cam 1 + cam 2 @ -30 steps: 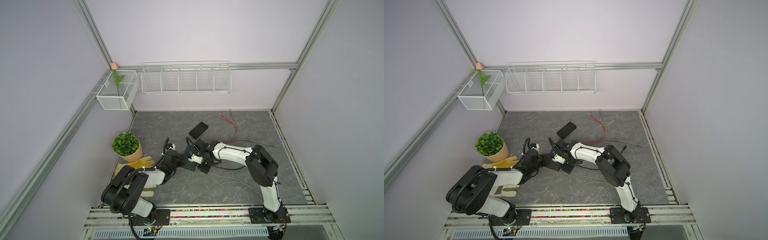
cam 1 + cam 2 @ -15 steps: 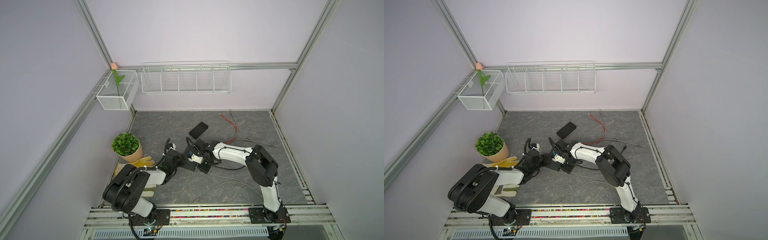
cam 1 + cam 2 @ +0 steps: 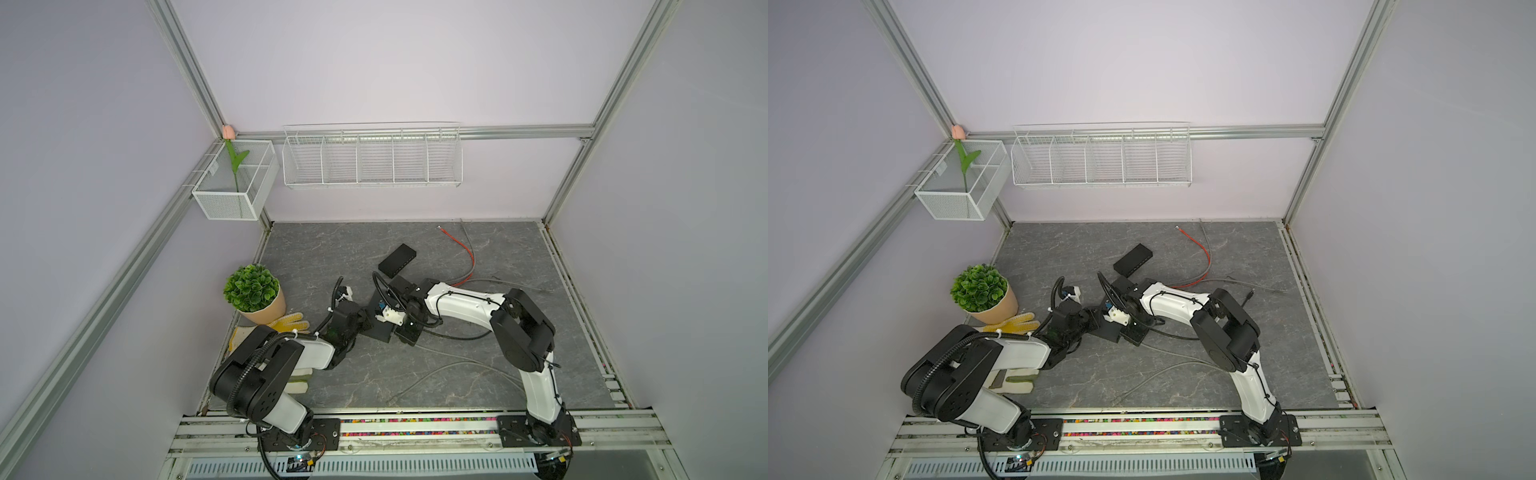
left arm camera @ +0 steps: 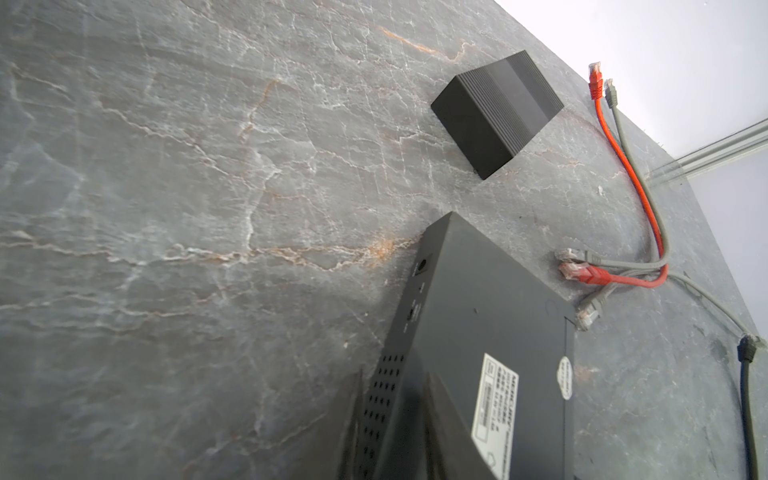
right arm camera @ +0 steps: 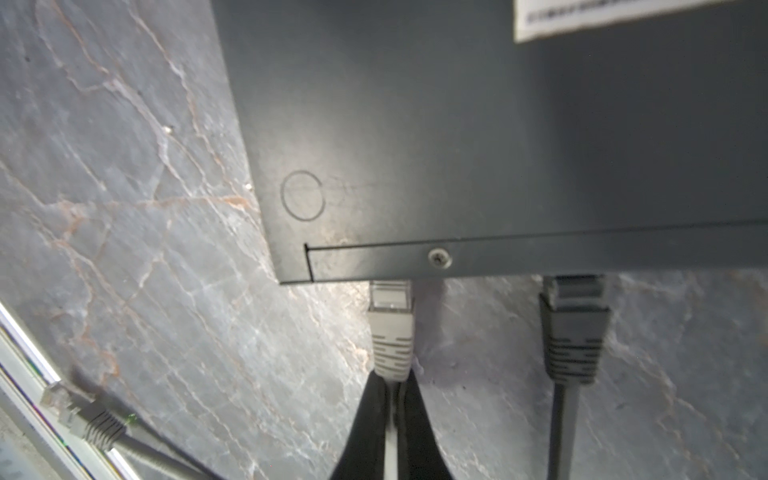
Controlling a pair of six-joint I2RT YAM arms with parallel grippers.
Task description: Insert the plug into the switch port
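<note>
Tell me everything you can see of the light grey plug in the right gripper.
The light grey plug is a network connector: translucent head, ribbed pale rubber boot, grey cable behind. The right gripper pinches it at the boot's tail, jaws shut. It points squarely at the edge of the dark switch, its head meeting that edge; how deep it sits is hidden. A darker grey plug sits beside it, apart.

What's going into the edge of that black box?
Two plugs: a pale plug, pinched by the right gripper, and a dark plug. The box hides their tips and sockets.
</note>
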